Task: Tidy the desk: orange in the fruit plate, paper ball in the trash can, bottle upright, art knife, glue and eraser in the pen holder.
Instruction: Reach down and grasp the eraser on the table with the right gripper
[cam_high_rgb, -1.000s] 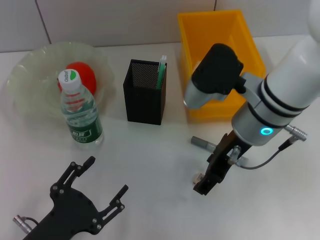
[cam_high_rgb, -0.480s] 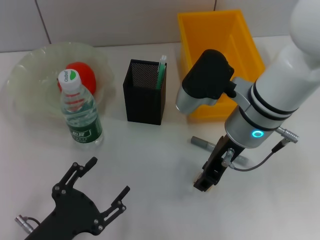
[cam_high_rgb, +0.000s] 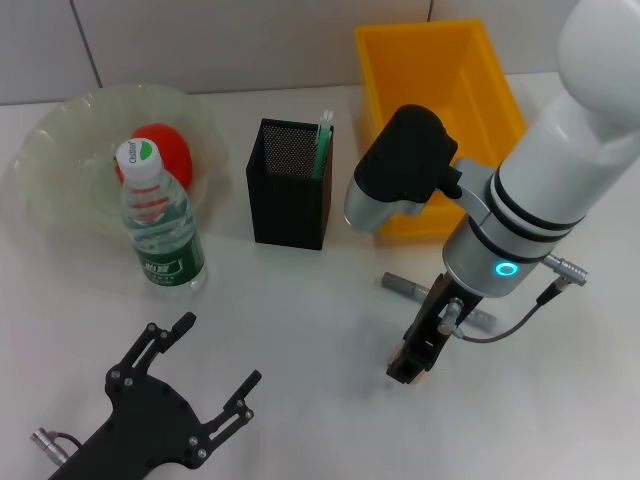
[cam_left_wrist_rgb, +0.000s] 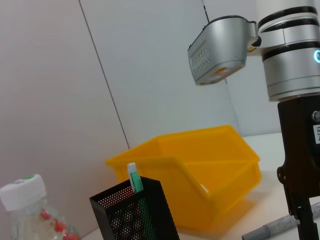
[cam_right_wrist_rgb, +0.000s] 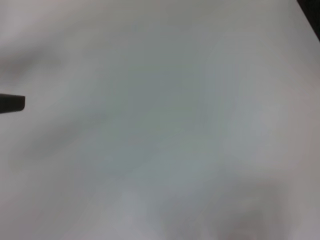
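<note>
Eraser (cam_high_rgb: 398, 354) tucked under right tool (cam_high_rgb: 408, 366), touching table (cam_high_rgb: 300, 310)

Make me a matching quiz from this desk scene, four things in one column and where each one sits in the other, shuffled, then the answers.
Things:
1. orange
2. bottle
3. pen holder
4. right pincer

Places:
A. low over the desk, beside a grey pen-shaped tool
B. in the fruit plate
C. between the fruit plate and the trash can
D. upright in front of the fruit plate

Pairs: 1-B, 2-D, 3-C, 4-A
</note>
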